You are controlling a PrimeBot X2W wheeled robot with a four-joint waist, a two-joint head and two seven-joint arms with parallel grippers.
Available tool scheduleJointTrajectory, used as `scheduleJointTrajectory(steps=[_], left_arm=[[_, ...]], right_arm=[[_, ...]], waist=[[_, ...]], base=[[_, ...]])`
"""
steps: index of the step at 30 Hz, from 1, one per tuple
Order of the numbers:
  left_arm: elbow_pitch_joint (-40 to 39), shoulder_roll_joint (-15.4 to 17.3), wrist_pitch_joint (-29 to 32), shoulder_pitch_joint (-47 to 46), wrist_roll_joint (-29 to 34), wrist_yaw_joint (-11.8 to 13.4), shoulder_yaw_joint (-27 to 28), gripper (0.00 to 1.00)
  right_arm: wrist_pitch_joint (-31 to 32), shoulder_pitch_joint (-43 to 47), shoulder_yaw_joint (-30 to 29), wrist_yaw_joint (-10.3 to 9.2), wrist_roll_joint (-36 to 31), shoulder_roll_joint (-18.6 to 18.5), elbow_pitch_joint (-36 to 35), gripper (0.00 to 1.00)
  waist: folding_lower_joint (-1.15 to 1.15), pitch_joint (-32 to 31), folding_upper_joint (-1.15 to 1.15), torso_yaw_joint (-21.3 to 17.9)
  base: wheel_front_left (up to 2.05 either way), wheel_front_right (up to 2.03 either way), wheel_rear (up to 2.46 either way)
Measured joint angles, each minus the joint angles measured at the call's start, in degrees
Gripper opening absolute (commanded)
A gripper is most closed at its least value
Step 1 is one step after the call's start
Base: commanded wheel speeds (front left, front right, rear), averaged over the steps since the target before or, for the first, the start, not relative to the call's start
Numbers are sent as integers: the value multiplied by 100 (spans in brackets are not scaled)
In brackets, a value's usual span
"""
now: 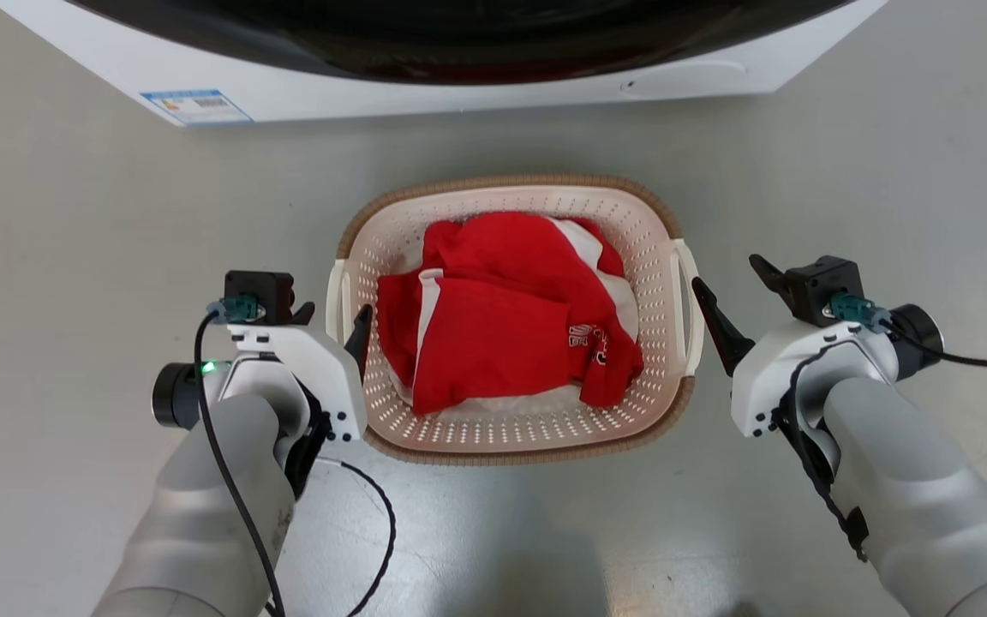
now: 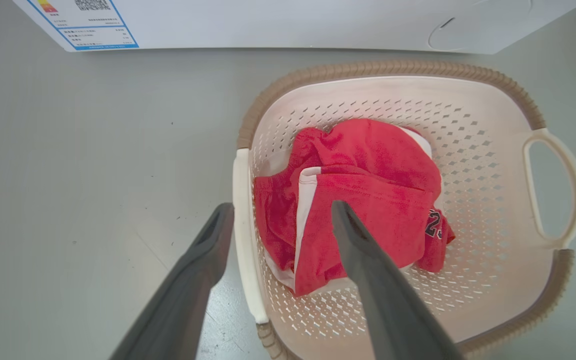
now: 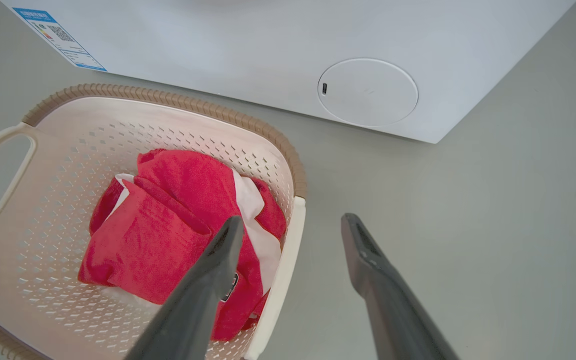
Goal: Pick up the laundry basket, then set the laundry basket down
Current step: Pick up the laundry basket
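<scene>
Laundry basket (image 1: 511,183): it sits on the grey floor (image 1: 74,257), just in front of the washing machine (image 1: 459,94) and between the two arms.
Left gripper (image 1: 335,310): its fingers are spread apart, and in the left wrist view the white left handle (image 2: 242,225) lies in the gap between them.
Right gripper (image 1: 725,272): its fingers are also parted and grip nothing; the right handle (image 3: 288,260) lines up with the gap.
Why so: mirrored hands at opposite handles suggest a level two-sided lift, with the closing grip not yet made.
Height: I cannot tell whether the fingers are down at handle level or above it.
Load: a red and white garment (image 1: 502,317) lies crumpled inside, low and clear of both handles.
Obstacles: the washing machine stands close behind the basket, which leaves little room forward. The left arm's cable (image 1: 378,514) hangs loose near the basket's front corner.
</scene>
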Motion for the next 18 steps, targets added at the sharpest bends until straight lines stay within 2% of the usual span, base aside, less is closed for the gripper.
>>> scheduleJointTrajectory(steps=[18], left_arm=[[377, 101, 40, -486, -160, 0, -182, 100]], right_arm=[[-107, -553, 548, 0, 459, 192, 548, 100]], waist=[[0, 551, 0, -14]], base=[[0, 0, 0]])
